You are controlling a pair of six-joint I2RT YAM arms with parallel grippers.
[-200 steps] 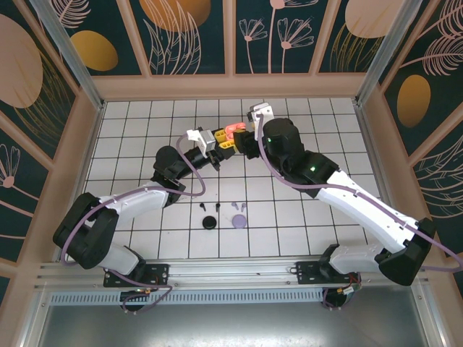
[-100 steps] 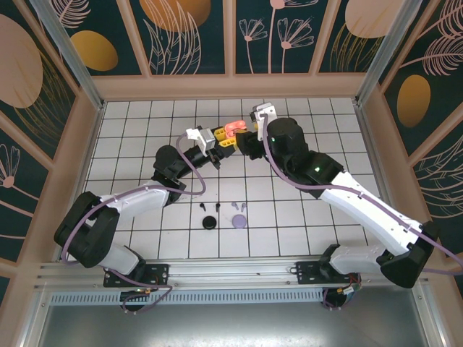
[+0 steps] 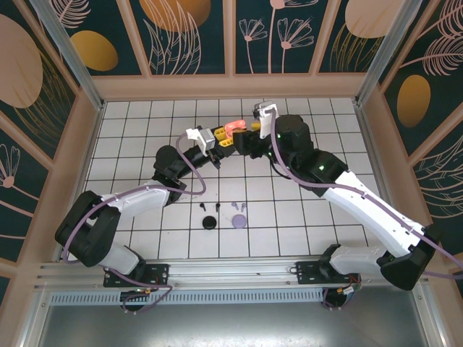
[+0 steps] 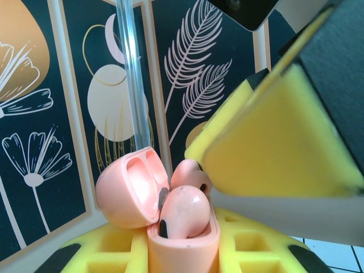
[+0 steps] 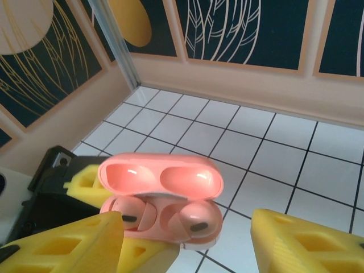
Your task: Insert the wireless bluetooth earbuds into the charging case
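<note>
A salmon-pink charging case [image 5: 161,224] stands open with its lid [image 5: 159,176] tipped back, above the table's far middle. My left gripper [image 4: 182,253] is shut on the case's body [image 4: 182,245] between yellow pads [image 4: 96,250]. Two salmon-pink earbuds [image 5: 196,219] [image 5: 128,210] sit in the case's two wells. My right gripper [image 5: 187,244] is open just beside the case, with one yellow finger [image 5: 62,242] on each side and nothing held. In the top view the case [image 3: 230,129] hangs between the left gripper [image 3: 221,139] and the right gripper [image 3: 247,137].
On the tiles nearer the bases lie two black earbuds [image 3: 203,207] [image 3: 218,208], a black case [image 3: 210,222], two lilac earbuds [image 3: 233,206] [image 3: 244,207] and a lilac case [image 3: 239,220]. Wooden walls [image 3: 231,87] close the back and sides.
My right gripper's jaws have spread wider and its wrist has shifted slightly to the right. The left gripper and the pink case have stayed where they were.
</note>
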